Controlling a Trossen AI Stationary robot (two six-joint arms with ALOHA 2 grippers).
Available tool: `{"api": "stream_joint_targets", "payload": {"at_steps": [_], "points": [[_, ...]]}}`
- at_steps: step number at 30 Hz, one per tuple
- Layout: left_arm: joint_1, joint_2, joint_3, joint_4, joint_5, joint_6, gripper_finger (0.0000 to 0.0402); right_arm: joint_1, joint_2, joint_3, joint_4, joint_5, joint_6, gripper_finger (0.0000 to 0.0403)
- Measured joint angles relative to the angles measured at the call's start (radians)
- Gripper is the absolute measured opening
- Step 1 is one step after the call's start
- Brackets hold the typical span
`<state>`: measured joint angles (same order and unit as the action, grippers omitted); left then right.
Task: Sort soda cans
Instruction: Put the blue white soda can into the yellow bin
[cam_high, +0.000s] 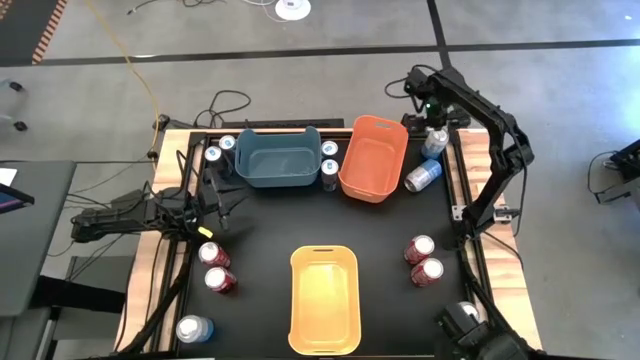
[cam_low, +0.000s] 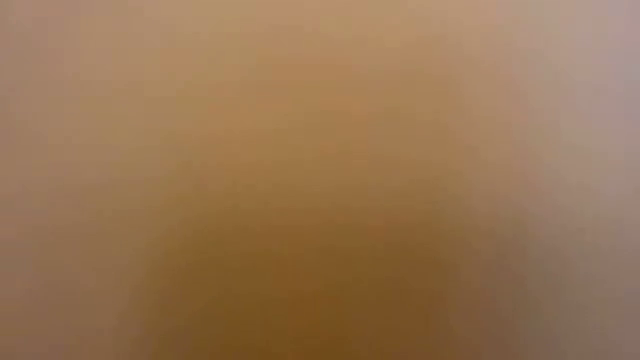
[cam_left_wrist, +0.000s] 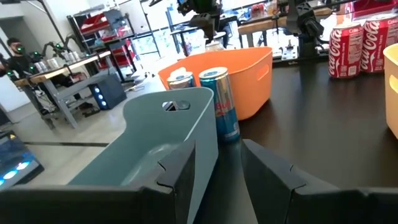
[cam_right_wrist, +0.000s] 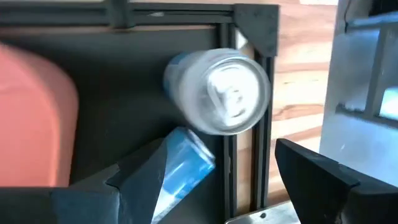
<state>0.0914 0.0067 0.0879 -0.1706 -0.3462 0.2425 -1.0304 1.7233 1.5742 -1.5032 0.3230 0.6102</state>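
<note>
The right gripper (cam_right_wrist: 214, 180) hangs above the far right corner of the black table (cam_high: 390, 230), its two dark fingers spread wide with nothing between them, directly over an upright pale blue soda can with a silver top (cam_right_wrist: 219, 92); a second pale blue soda can lying on its side (cam_high: 423, 176) rests just nearer along the right edge, beside the orange plastic bin (cam_high: 373, 157). The left gripper (cam_left_wrist: 214, 171) sits low at the table's left edge, its fingers partly apart and pinching nothing, pointing past the wall of the teal plastic bin (cam_left_wrist: 155, 149) toward two dark blue soda cans (cam_left_wrist: 221, 102) standing in the gap between the teal bin and the orange bin. Two more dark blue cans (cam_high: 218, 149) stand at the teal bin's left end, near the far left corner. Two red soda cans (cam_high: 215, 266) stand near the left edge and another red pair (cam_high: 423, 260) near the right edge, on either side of the yellow-orange plastic bin (cam_high: 324, 300) at the middle of the near edge. One pale blue can (cam_high: 193, 329) stands upright in the near left corner. All three bins hold no cans. The low view shows only a tan blur.
</note>
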Motion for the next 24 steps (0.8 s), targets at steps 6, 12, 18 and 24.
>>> {"api": "stream_joint_targets", "payload": {"at_steps": [6, 12, 18, 24], "points": [[0.0, 0.0, 0.0, -0.002, 0.0, -0.001, 0.0126, -0.035, -0.001, 0.002, 0.065, -0.108, 0.052, 0.0316], [0.0, 0.0, 0.0, -0.013, 0.0, -0.017, 0.0126, -0.054, 0.0, 0.001, 0.108, -0.113, 0.135, 0.0316], [0.0, 0.0, 0.0, -0.026, 0.0, -0.029, 0.0126, -0.05, 0.0, -0.002, 0.111, -0.12, 0.192, 0.0316], [0.0, 0.0, 0.0, -0.029, 0.0, -0.029, 0.0126, -0.015, -0.001, -0.074, 0.123, -0.14, 0.201, 0.0304]]}}
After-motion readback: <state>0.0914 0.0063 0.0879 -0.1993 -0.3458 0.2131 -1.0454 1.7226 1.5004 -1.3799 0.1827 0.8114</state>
